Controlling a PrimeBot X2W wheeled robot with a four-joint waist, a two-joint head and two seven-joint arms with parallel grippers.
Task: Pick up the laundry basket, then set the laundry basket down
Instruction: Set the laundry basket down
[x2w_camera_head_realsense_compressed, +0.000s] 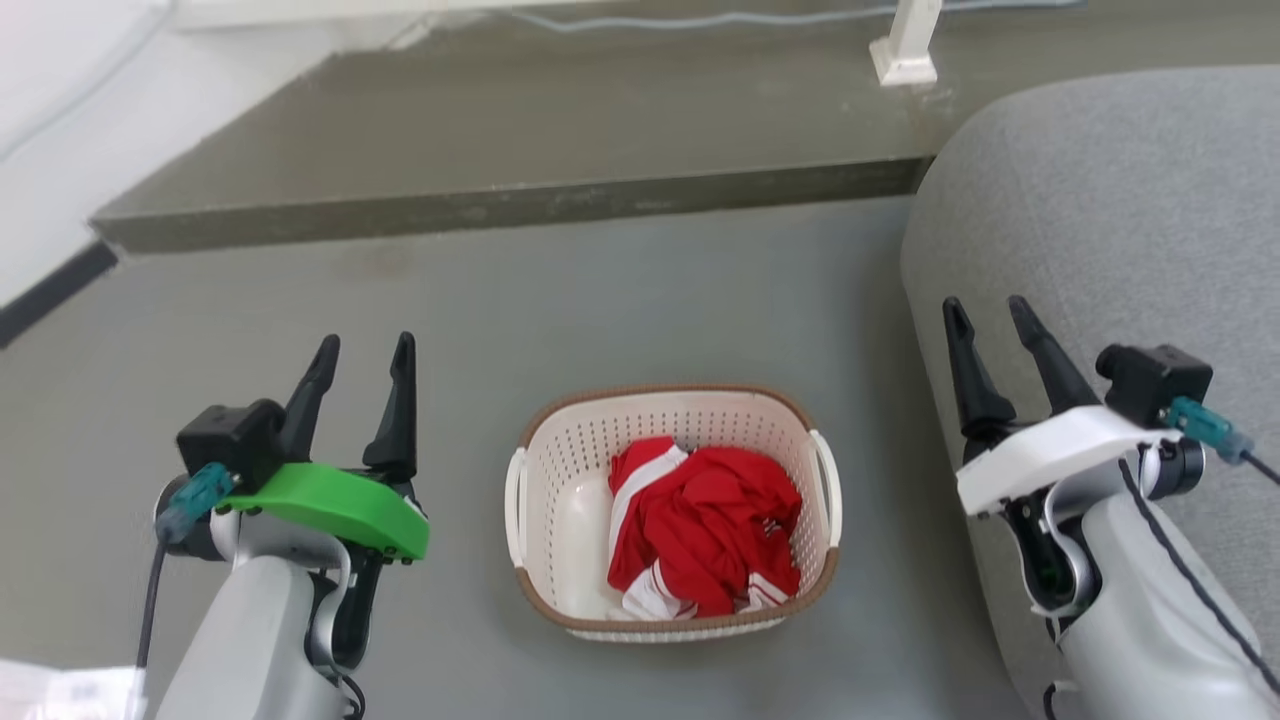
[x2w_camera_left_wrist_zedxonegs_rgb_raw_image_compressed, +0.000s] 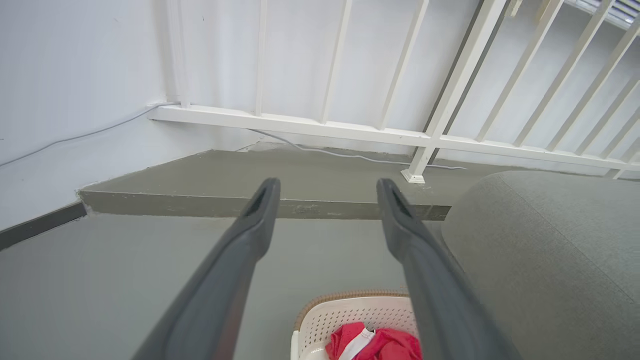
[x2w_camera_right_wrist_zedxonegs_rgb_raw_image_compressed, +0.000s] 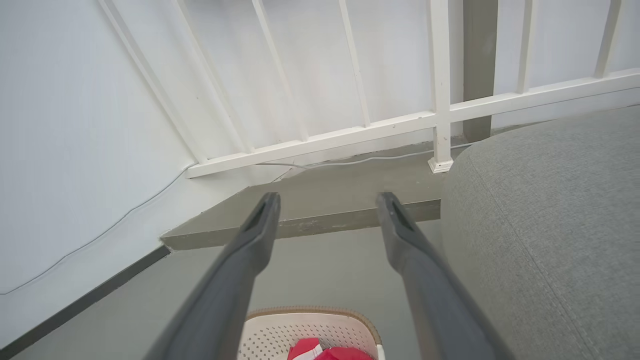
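While the laundry basket (x2w_camera_head_realsense_compressed: 640, 420) stands untouched on the grey floor (x2w_camera_head_realsense_compressed: 560, 310), the pick-up looks to be at its very start. The basket sits on the open stretch of floor on the near side of the raised concrete step (x2w_camera_head_realsense_compressed: 500, 210), close to the rounded end of a grey upholstered seat (x2w_camera_head_realsense_compressed: 1100, 220) on its right. A crumpled red-and-white garment (x2w_camera_head_realsense_compressed: 710, 530) lies inside it.

The left gripper (x2w_camera_head_realsense_compressed: 366, 343) hangs well off the basket's left side and the right gripper (x2w_camera_head_realsense_compressed: 985, 304) well off its right, in front of the seat. Both have their fingers spread and nothing between them, and both point forward toward the step rather than down at the basket. In each wrist view the basket's far rim lies low, beneath the fingers.

My judgement is that the reach comes next. Each arm needs to drop and swing inward so that one claw meets the left handle (x2w_camera_head_realsense_compressed: 515, 495) and the other the right handle (x2w_camera_head_realsense_compressed: 830, 485), then both close together. The handles are thin white loops hugging the wall, so fingers must slip in cleanly, and the lift should stay level or the basket will tip. The right arm has little room beside the seat.
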